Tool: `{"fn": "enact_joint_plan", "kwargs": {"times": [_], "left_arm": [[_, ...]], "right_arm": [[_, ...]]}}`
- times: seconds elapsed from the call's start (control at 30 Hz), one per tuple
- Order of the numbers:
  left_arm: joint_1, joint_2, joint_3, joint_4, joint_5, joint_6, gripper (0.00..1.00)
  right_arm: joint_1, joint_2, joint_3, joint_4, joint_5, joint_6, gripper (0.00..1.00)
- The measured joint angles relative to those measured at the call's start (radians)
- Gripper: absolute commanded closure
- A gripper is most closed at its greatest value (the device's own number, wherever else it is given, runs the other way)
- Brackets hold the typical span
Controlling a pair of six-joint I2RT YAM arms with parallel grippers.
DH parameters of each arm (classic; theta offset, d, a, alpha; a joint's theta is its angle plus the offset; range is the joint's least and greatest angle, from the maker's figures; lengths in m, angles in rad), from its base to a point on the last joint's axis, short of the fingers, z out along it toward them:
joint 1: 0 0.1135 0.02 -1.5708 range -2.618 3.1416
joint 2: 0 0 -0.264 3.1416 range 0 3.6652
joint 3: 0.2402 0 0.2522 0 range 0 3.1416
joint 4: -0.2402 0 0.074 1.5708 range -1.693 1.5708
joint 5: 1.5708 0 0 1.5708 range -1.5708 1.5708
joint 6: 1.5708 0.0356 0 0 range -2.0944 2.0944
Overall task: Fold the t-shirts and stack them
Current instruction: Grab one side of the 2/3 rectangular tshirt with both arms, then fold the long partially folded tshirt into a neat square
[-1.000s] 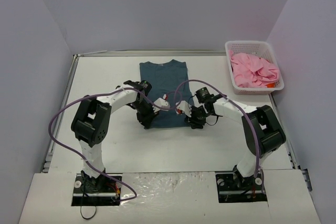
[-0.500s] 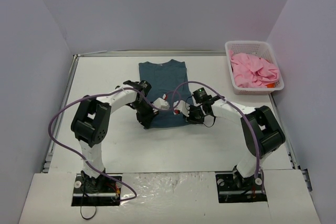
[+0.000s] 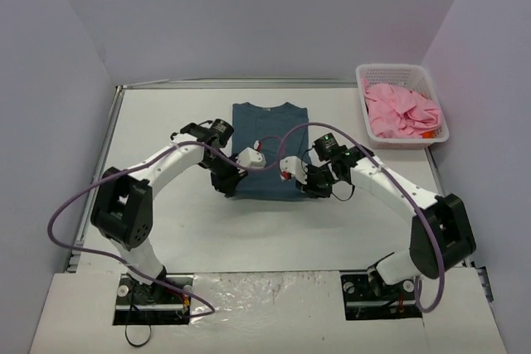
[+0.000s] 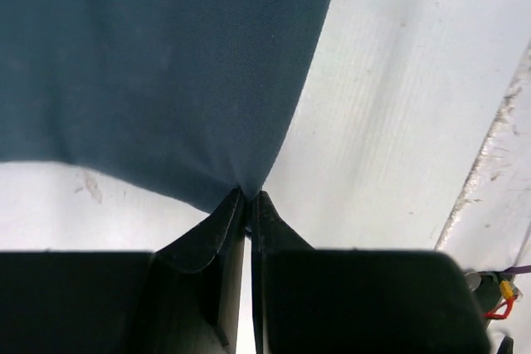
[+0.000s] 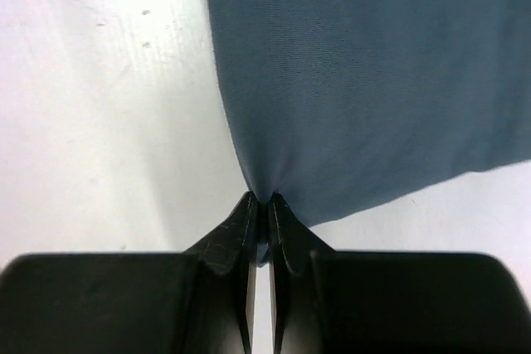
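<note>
Top external: teal tee (image 3: 265, 126), flat rect.

The teal-blue t-shirt (image 3: 270, 126) and pink t-shirt (image 3: 402, 112) are plain; lattice basket (image 3: 411, 142) and table (image 3: 166, 230) are white.

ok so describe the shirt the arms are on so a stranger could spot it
On the white table, look mid-table between the two arms. The teal-blue t-shirt lies there, near corners pinched by the left tool and right tool. Its only neighbour, the pink t-shirt, is bunched in the white basket at far right.
</note>
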Motion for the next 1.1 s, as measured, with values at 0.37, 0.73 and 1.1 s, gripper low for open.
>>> {"fn": "enact_joint_plan", "kwargs": {"times": [0.37,0.73,1.1], "left_arm": [[-0.006,-0.237,-0.003,-0.150,0.051,0.045,0.98],[-0.019,-0.339,-0.004,-0.267,0.075,0.090,0.98],[-0.019,-0.365,-0.004,-0.194,-0.024,0.037,0.98]], "right_arm": [[0.001,-0.191,0.056,-0.211,-0.088,-0.008,1.00],[-0.007,-0.196,0.139,-0.352,-0.183,-0.039,1.00],[-0.027,-0.134,0.266,-0.395,-0.193,-0.064,1.00]]}}
